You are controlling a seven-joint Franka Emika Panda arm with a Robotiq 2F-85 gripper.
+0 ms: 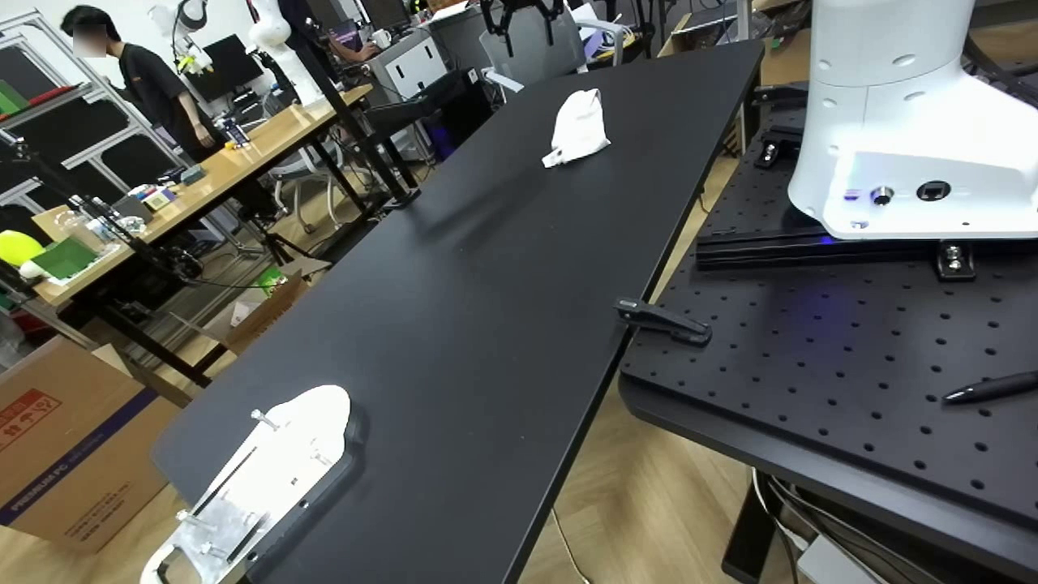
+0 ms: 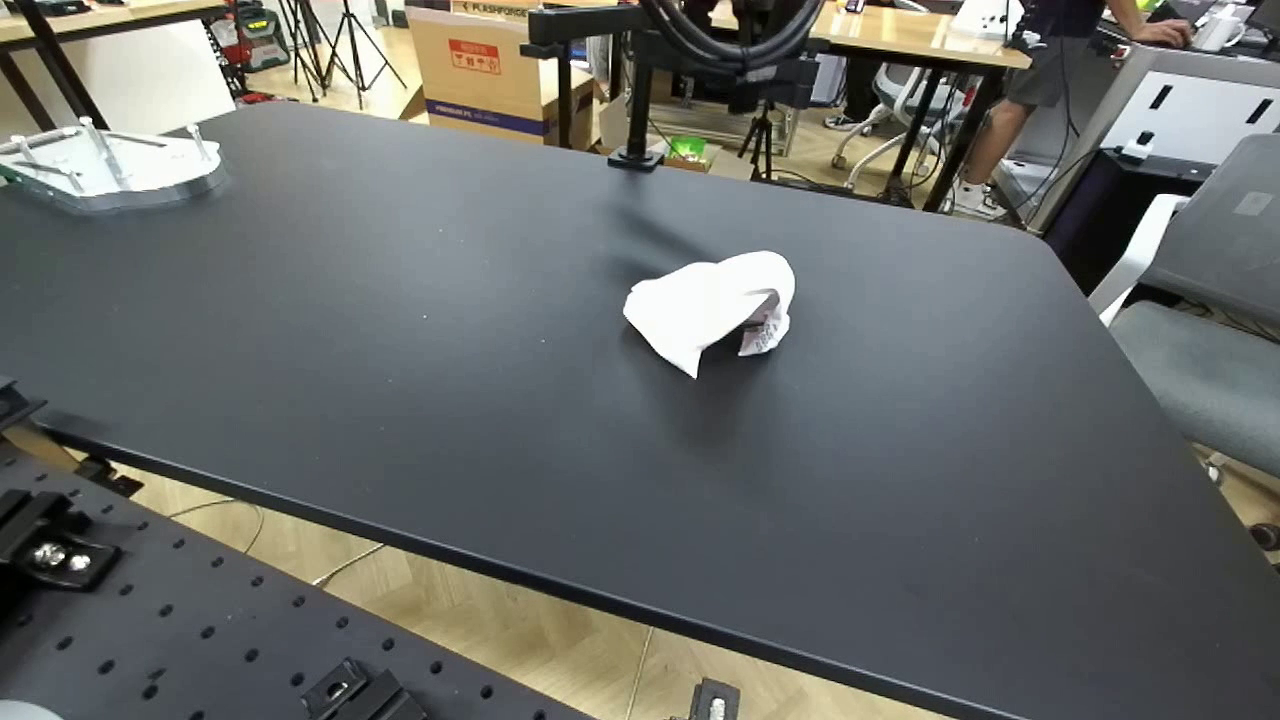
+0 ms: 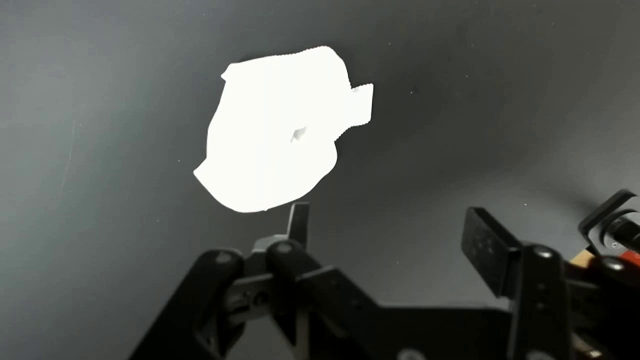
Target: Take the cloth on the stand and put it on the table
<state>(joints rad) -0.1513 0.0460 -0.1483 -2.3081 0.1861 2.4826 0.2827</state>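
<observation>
A white crumpled cloth [image 1: 580, 130] lies on the black table [image 1: 454, 349] at its far part in an exterior view. It sits near the middle of the table in an exterior view [image 2: 712, 300], with one part arched up off the surface. In the wrist view the cloth [image 3: 272, 130] is at upper left, very bright. No separate stand shows under it. My gripper [image 3: 386, 212] is open with nothing between its fingers. The left fingertip appears just below the cloth's lower edge; contact cannot be told. In an exterior view the gripper [image 1: 529, 36] hangs above the table's far end, partly cut off.
A white metal plate with upright pegs [image 1: 276, 454] lies at the table's end, also seen in an exterior view [image 2: 110, 165]. A black post base [image 2: 635, 157] is clamped at the table edge. The white robot base [image 1: 892, 122] stands on a perforated black board [image 1: 811, 357].
</observation>
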